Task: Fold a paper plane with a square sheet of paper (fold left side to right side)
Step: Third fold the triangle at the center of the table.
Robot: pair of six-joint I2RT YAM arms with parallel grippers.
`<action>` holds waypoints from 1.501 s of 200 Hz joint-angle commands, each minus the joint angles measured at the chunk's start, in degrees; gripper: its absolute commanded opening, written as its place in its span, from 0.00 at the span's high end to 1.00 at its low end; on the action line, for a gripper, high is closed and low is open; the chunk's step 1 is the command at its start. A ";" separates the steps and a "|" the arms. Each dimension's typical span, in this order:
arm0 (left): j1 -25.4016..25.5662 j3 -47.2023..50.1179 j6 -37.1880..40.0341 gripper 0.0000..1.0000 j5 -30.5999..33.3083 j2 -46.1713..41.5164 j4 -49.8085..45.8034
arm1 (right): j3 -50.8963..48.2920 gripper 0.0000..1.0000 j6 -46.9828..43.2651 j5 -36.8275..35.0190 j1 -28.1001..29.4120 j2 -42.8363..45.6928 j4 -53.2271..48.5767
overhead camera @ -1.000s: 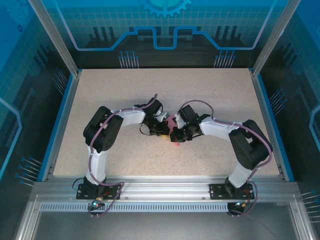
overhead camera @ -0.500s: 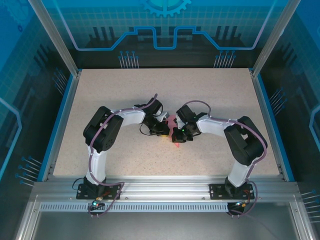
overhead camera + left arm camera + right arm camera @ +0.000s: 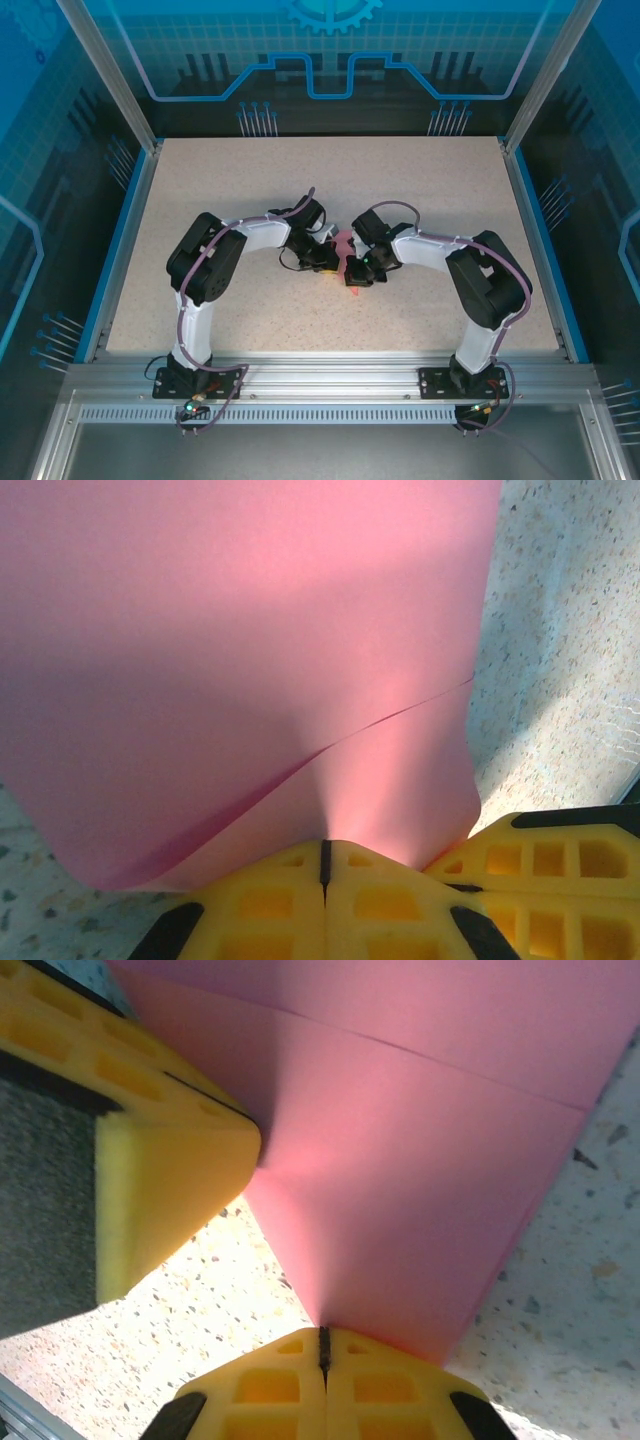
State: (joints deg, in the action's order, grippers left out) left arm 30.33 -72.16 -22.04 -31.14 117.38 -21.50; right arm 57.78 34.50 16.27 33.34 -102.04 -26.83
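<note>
The folded pink paper sheet (image 3: 344, 242) sits mid-way on the table (image 3: 430, 190). The left gripper (image 3: 323, 854) is clamped on its edge at 6 o'clock in the left wrist view. The right gripper (image 3: 323, 1340) pinches it likewise.

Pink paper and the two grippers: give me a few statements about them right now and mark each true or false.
1. The left gripper is shut on the paper. True.
2. The right gripper is open, clear of the paper. False: it is shut on the paper too.
3. The paper sits at the table's far left corner. False: it is near the middle, between the grippers.
4. A line crosses the paper. True.
</note>
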 commanded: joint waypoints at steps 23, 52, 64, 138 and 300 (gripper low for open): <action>0.03 1.15 1.56 0.95 4.94 1.80 -4.26 | 0.83 0.99 -1.00 -0.78 0.23 -1.48 -5.57; 0.07 1.09 1.47 0.95 5.21 1.88 -4.43 | -0.59 0.99 -1.14 -0.54 0.18 -0.78 -6.43; 0.08 1.05 1.48 0.96 5.31 1.95 -4.50 | -1.59 0.99 -0.92 -0.47 0.25 -0.28 -6.47; -0.02 0.65 1.60 0.96 6.01 1.88 -5.39 | -10.82 0.99 1.44 -0.68 -0.75 5.36 -5.43; 0.13 0.78 0.05 0.95 4.17 1.36 -3.73 | -1.90 1.00 1.45 2.52 -1.34 1.96 4.09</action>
State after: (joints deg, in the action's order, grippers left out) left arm 30.55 -72.25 -22.11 -31.18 117.38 -22.13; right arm 53.76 35.07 19.55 32.84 -97.60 -23.42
